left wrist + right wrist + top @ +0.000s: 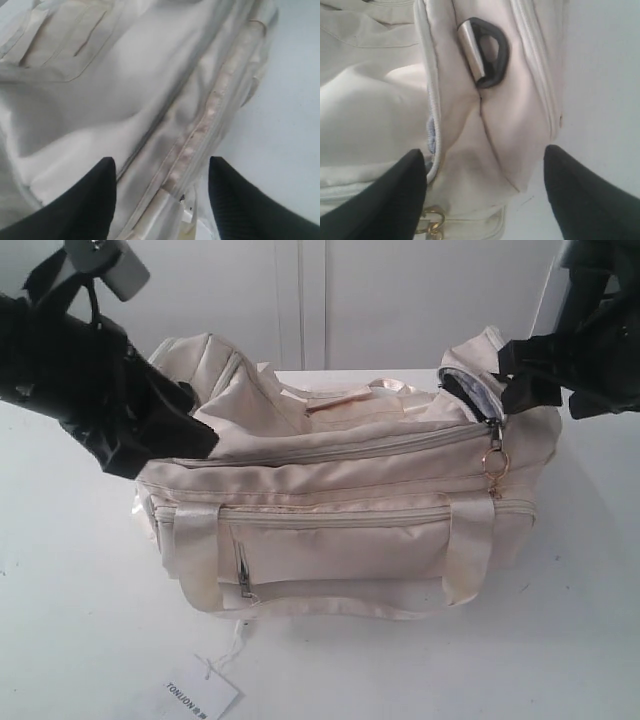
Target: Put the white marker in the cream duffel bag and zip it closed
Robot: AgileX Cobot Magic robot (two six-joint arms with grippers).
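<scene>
Sitting broadside on a plain white table (pixel 80 620), the large soft cream fabric duffel bag (pixel 340 490) has its long front face, with the satin strap handle (pixel 330 605) looped across it, turned toward the exterior camera. The black left gripper (pixel 185 425) presses against the bag's left end, where the fabric is bunched and raised. In the left wrist view that gripper (pixel 161 161) has its two fingers spread wide apart, straddling a run of the pale top zipper (pixel 200 130) and clamping nothing. The black right gripper (pixel 505 380) sits at the bag's right end, just beside a small patch of dark grey. In the right wrist view this gripper (pixel 483 150) is likewise released, its fingers set either side of the end panel that carries a black plastic D-ring (pixel 492 52). Along the front, the curved top zipper looks drawn shut as far as the slider at the right end, and the gold metal ring pull (pixel 495 458) hangs below it; how it runs behind the flap cannot be told. A white paper tag printed "TONLION" (pixel 200 690) lies on the table in front of the bag. Where the white marker is cannot be told from these views.
</scene>
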